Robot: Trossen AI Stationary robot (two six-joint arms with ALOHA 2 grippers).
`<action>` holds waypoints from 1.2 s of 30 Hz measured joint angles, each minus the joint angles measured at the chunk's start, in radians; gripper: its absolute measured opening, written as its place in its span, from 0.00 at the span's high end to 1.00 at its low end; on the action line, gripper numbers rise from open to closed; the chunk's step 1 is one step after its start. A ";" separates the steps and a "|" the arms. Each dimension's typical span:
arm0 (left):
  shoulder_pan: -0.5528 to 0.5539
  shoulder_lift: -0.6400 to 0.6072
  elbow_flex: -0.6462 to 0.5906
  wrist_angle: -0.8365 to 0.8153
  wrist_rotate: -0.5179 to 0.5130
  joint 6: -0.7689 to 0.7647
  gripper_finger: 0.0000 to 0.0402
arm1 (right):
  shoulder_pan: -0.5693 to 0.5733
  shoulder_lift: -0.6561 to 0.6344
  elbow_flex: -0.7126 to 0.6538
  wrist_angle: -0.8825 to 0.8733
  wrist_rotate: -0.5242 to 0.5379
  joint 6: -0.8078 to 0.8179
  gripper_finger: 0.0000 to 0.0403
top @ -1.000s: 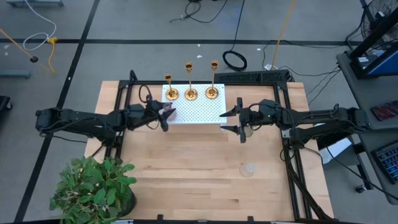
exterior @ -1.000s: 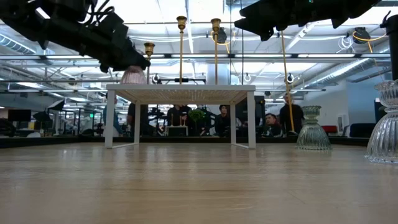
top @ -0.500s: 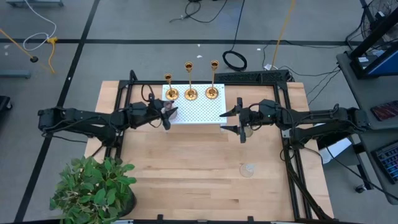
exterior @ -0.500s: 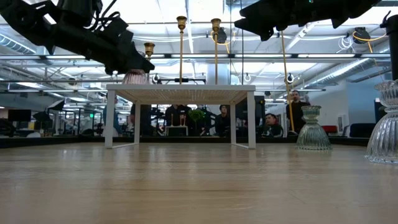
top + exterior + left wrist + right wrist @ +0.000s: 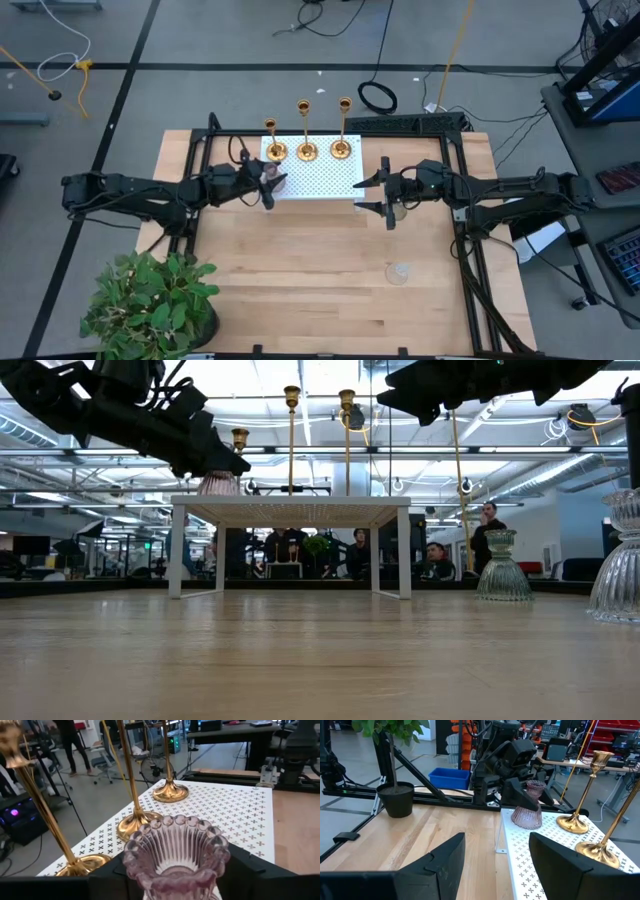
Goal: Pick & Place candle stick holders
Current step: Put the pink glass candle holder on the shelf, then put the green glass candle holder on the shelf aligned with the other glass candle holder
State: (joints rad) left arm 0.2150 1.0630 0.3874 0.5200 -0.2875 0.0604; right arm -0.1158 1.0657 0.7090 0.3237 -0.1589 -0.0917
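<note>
A pink glass holder (image 5: 175, 851) stands upright in my left gripper (image 5: 266, 184) at the left near corner of a white perforated platform (image 5: 320, 178). It also shows in the right wrist view (image 5: 527, 813) and the low view (image 5: 217, 484). Three gold holders (image 5: 308, 150) stand by their round bases along the platform's far edge. My right gripper (image 5: 497, 865) is open and empty by the platform's right edge. A greenish glass holder (image 5: 502, 568) stands on the table near it. A clear glass holder (image 5: 399, 272) stands nearer the table's near edge. My left gripper is opening to let go of the pink holder between its two fingers, one on each side of the fluted cup below its scalloped rim (image 5: 131, 862). The fingers come level from the table's left. The holder is upright, its base (image 5: 526, 821) at the platform top; whether it rests there I cannot tell.
A potted plant (image 5: 150, 305) stands at the table's near left corner. Black frame rails (image 5: 470, 260) run along the table's sides. Bare wood lies between the platform and the near edge. People are in the room beyond the table (image 5: 488, 530).
My left gripper has carried the pink holder a little toward the table's right, over the platform's left near corner, keeping it upright.
</note>
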 joint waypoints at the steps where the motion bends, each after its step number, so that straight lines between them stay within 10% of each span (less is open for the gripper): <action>1: 0.000 0.000 0.000 0.003 -0.001 0.006 0.49 | 0.000 0.000 0.000 0.000 0.000 0.000 0.47; 10: 0.000 -0.009 0.000 0.066 -0.010 0.055 0.34 | 0.000 0.000 0.000 -0.001 -0.002 -0.001 0.41; 36: -0.137 -0.230 0.000 0.067 -0.002 0.192 0.34 | 0.000 -0.110 0.000 -0.201 0.001 -0.003 0.38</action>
State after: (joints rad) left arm 0.0782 0.8329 0.3870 0.5869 -0.2893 0.2528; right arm -0.1158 0.9559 0.7086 0.1225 -0.1577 -0.0943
